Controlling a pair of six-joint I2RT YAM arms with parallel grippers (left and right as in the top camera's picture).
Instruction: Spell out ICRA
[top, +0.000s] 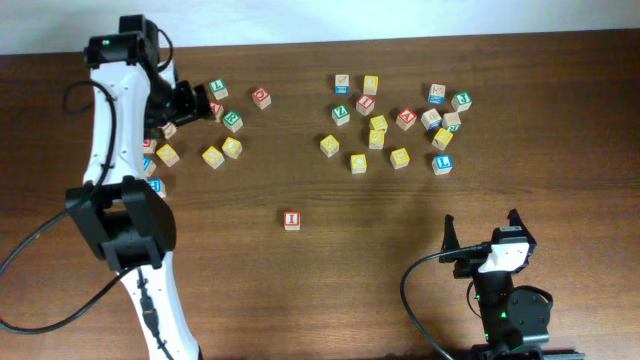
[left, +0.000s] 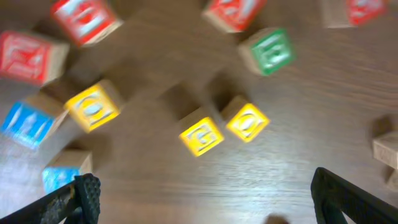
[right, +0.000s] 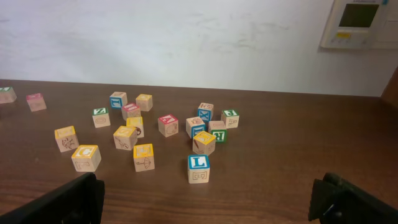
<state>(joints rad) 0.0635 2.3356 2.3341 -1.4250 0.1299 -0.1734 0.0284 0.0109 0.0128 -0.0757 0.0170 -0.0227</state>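
You have the red-lettered I block (top: 292, 219) standing alone on the bare front-middle of the worktop (top: 350, 300), well apart from both scatters. I judge it sits there as the first letter of the word, with bare wood alongside for C, R and A, none of which is yet beside it. The left hand (left: 205, 190) hovers over the left scatter of blocks (top: 212, 156) at the far side, which fits a search for the next letter. Its fingers (left: 84, 193) are spread wide, one at each lower corner of the left wrist view, with nothing between them and no block touched. Two yellow blocks (left: 202, 137) lie just beside each other below it, but the view is smeared and you cannot read their letters. The right hand (top: 482, 232) rests near the front edge, well apart from the right scatter of blocks (top: 378, 124), likewise spread and empty, presumably parked out of the way. Nearest its camera is a blue L block (right: 198, 168), which the word does not need.
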